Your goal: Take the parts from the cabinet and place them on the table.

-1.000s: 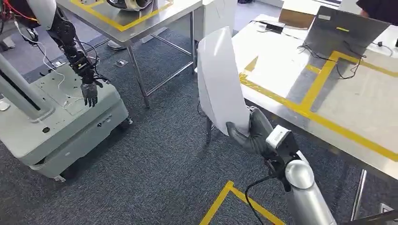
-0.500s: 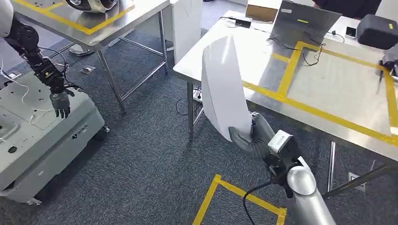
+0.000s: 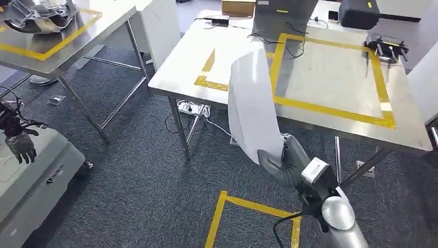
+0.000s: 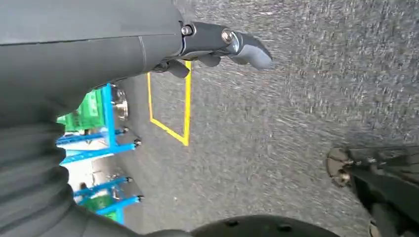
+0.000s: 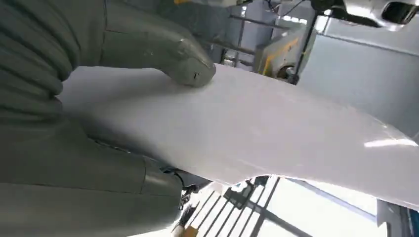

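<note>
A tall, curved white panel stands upright in front of me, and my right hand grips its lower end. In the right wrist view my thumb presses on the panel's smooth white face. Behind the panel stands a steel table marked with a yellow tape rectangle; the panel's top overlaps the table's near edge in the picture. My left hand hangs over the grey carpet with its fingers loosely apart, holding nothing.
On the table's far side sit a laptop, a black case, a cardboard box and a small dark tool. A second steel table stands left. Another robot's hand hangs over a grey base.
The camera has turned, so the whole scene has slid left and the taped table now faces me. The white panel stays in my right hand's grip.
</note>
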Robot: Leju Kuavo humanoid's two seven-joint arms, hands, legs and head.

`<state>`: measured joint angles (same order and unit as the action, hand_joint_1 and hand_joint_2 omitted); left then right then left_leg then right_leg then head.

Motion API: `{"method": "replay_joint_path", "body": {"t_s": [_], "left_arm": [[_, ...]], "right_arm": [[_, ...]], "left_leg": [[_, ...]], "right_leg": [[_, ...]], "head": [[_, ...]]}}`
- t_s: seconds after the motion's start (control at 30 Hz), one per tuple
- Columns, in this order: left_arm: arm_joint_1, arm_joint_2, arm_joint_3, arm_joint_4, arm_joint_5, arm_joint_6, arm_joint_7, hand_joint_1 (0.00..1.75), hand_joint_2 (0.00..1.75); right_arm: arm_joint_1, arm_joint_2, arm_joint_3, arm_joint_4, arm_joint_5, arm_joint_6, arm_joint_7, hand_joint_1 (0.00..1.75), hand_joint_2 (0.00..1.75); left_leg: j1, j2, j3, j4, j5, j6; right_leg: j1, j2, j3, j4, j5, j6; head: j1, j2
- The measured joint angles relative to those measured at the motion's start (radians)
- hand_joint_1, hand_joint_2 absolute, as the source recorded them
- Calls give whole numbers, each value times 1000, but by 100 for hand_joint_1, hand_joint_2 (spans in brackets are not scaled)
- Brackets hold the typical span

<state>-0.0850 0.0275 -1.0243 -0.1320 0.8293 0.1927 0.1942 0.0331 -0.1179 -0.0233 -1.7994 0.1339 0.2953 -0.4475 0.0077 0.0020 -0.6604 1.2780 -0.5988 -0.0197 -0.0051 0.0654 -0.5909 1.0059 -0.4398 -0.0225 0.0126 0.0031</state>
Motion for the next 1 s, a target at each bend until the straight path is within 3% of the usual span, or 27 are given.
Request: {"method": "replay_joint_path", "body": {"t_s": [0.03,0.07,0.1,0.13,0.17,0.23,0.27,0.3,0.33,0.37,0.4,0.43,0.47,0.5,0.53,0.57,0.6,0.63,0.67,0.77,0.8,0.83,0.87,0.9,0.93,0.97,1.0], "left_arm": [[0,2,0,0,0,-2,2,0,175],[-1,4,0,0,0,-4,2,0,175],[0,5,-1,1,0,-5,2,0,175],[-1,1,-2,0,6,-6,2,0,175],[-1,3,-2,0,8,-6,0,0,175],[-1,2,-2,0,15,-5,0,0,175],[0,1,-2,0,15,-5,2,0,175],[0,3,-2,-1,15,-5,2,0,175],[-1,4,-2,0,15,-3,2,0,175],[-1,4,-2,0,15,-3,2,0,175],[0,3,-2,0,15,-3,2,0,175],[1,3,-2,0,15,-3,2,0,175],[1,4,-2,1,15,-3,2,0,175],[0,5,-2,1,15,-3,3,0,175],[-1,4,-2,1,15,-3,3,0,175],[-4,4,-2,0,16,-3,3,0,175],[-5,3,-2,0,17,-3,3,0,175],[-5,2,-2,-1,17,-2,3,0,175],[-5,2,-2,-1,18,-1,3,0,175],[-7,0,-2,-3,21,3,1,0,175],[-8,0,-2,-3,22,6,2,0,175],[-9,1,-2,-3,23,7,1,0,175],[-9,2,-2,-3,23,6,0,0,175],[-8,2,-2,-3,24,6,0,0,175],[-6,2,-2,-3,25,6,0,0,175],[-5,2,-2,-3,25,5,0,0,175],[-4,1,-2,-3,26,4,0,0,175]], "right_arm": [[1,0,-1,0,-1,0,0,175,175],[1,0,-4,0,-5,1,0,175,175],[1,0,-6,0,-6,1,0,175,175],[-3,0,-7,0,-6,2,-1,175,175],[-4,-1,-6,0,-5,2,2,175,175],[-6,-1,-4,0,-6,4,0,175,175],[-9,-2,-5,1,-7,2,1,175,175],[-11,-3,-5,1,-7,2,2,175,175],[-24,-3,-5,1,-9,0,5,175,175],[-35,-3,-5,2,-9,-1,12,175,175],[-42,-2,-5,2,-10,-1,16,175,175],[-44,-2,-4,2,-9,-1,26,175,175],[-44,-2,-4,2,-8,-2,29,175,175],[-45,-2,-4,2,-8,-2,30,175,175],[-47,-2,-4,2,-8,-2,31,175,175],[-51,-2,-4,2,-8,-2,32,175,175],[-53,-2,-4,2,-8,-2,30,175,175],[-58,-2,-4,2,-8,-2,28,175,175],[-59,-2,-4,3,-8,-2,27,175,175],[-72,-2,-3,6,-8,-1,24,175,175],[-74,-2,-3,8,-8,3,23,175,175],[-74,-2,-2,8,-7,3,22,175,175],[-83,-2,-2,10,-6,2,22,175,175],[-91,-2,-1,13,-5,2,23,175,175],[-94,0,1,14,-4,2,23,175,175],[-94,1,5,16,2,1,23,175,175],[-94,2,7,19,8,-1,24,175,175]], "left_leg": [[3,-6,36,-78,49,-3],[10,-26,76,-163,90,-8],[17,-69,97,-211,87,-13],[13,-112,96,-219,76,-10],[15,-94,96,-208,77,4],[10,-71,94,-206,80,16],[19,-52,94,-210,85,24],[18,-41,93,-211,87,28],[15,-29,93,-212,88,33],[12,-14,91,-212,88,35],[9,1,89,-212,87,37],[8,17,89,-212,86,38],[7,31,88,-212,85,39],[6,45,89,-212,84,40],[6,58,91,-212,82,40],[5,70,93,-212,80,40],[4,80,98,-212,78,39],[4,90,102,-213,75,35],[-2,97,103,-213,72,29],[3,127,113,-225,72,11],[-3,137,122,-228,68,3],[2,87,118,-215,62,-4],[2,38,99,-179,36,-5],[3,12,63,-110,0,-7],[3,3,21,-29,-35,-9],[3,1,-15,35,-53,-10],[3,1,-34,63,-47,-10]], "right_leg": [[-4,15,-1,7,-3,5],[-7,28,-3,15,-7,12],[-10,36,-7,24,-11,19],[-4,51,-20,39,-16,32],[-4,61,-24,35,-13,36],[-7,84,-30,29,0,46],[-9,99,-36,32,2,50],[-8,70,-38,38,-1,50],[1,-4,-60,81,-32,54],[1,-43,-97,154,-72,58],[-1,-59,-138,242,-112,59],[-1,-63,-176,323,-144,58],[0,-63,-198,369,-152,57],[0,-63,-194,360,-136,54],[0,-64,-163,305,-101,50],[2,-69,-111,211,-57,44],[7,-90,-56,113,-22,37],[16,-140,-20,35,-19,26],[18,-150,-16,34,-20,24],[25,-113,-27,35,-16,15],[17,-99,-18,20,-10,8],[10,-91,-8,11,-3,6],[4,-83,-6,8,-2,0],[2,-72,-7,8,-1,-4],[2,-60,-7,8,-3,-6],[2,-46,-7,8,-3,-6],[2,-31,-7,9,-3,-6]], "head": [[0,0],[0,0],[0,0],[-3,0],[-2,0],[-2,0],[-2,0],[-2,0],[5,0],[6,0],[6,0],[6,0],[6,0],[6,0],[6,0],[6,0],[6,0],[6,0],[4,0],[5,0],[5,0],[4,0],[2,0],[1,0],[2,0],[2,0],[2,0]]}}
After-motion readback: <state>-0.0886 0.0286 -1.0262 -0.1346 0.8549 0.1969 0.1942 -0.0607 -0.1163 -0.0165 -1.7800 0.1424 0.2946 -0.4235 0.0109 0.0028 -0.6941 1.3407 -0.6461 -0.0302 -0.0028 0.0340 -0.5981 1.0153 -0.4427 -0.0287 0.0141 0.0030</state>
